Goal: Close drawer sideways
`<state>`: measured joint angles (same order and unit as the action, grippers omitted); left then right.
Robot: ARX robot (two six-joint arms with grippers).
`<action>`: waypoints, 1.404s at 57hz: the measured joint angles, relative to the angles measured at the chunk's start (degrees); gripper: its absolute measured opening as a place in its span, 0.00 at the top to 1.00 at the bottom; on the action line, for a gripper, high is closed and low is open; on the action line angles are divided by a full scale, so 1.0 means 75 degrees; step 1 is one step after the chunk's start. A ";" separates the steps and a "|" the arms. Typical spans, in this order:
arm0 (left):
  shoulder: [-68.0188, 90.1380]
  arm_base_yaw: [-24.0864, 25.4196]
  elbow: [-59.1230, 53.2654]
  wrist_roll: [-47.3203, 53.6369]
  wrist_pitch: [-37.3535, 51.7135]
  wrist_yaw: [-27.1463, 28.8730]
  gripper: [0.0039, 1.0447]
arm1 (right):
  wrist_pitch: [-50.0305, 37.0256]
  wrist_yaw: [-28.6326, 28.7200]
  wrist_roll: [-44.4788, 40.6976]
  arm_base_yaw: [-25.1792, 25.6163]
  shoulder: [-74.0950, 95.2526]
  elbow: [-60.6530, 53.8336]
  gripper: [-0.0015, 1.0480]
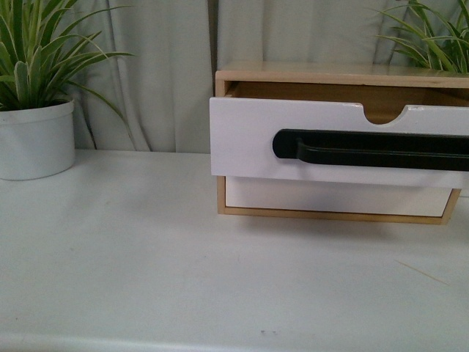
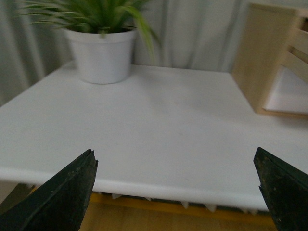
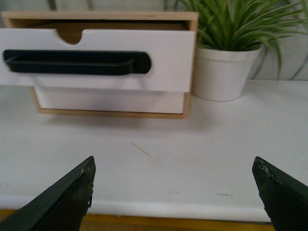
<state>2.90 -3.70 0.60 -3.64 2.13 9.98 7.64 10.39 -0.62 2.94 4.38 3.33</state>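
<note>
White drawer [image 1: 249, 139], black handle, pulled out

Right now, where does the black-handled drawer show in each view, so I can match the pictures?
Front view: the drawer sits right of centre, pulled out, and runs off the right edge.
Left wrist view: its handled front cannot be made out; only the wooden side of the light-wood cabinet shows, at the right edge.
Right wrist view: upper left, with the black handle facing the camera.
Shared landmark: the light-wood cabinet, visible in all three views.
</note>
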 joint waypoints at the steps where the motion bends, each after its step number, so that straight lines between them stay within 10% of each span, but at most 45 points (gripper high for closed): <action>1: 0.0114 -0.0102 0.0015 -0.0035 0.0085 0.0219 0.05 | 0.0210 0.0341 -0.0006 0.0093 0.0242 0.0125 0.09; 8: 0.2323 -0.1166 0.0565 -0.1174 0.1308 0.1478 0.05 | 0.0283 0.1378 -0.0361 0.0303 0.1708 0.0708 0.09; 35: 0.7732 -0.2081 0.2804 -0.4095 0.3544 0.0542 0.05 | -0.2594 0.0927 -0.3946 0.0166 0.5657 0.1880 0.09; 80: 1.1261 -0.3130 0.5948 -0.4057 0.4138 -0.0146 0.05 | -0.4637 0.0376 -0.5062 -0.0533 0.9739 0.4065 0.09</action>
<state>87.35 -27.18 45.21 -34.06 33.17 8.88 -27.14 13.21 -38.59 -1.06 77.43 33.82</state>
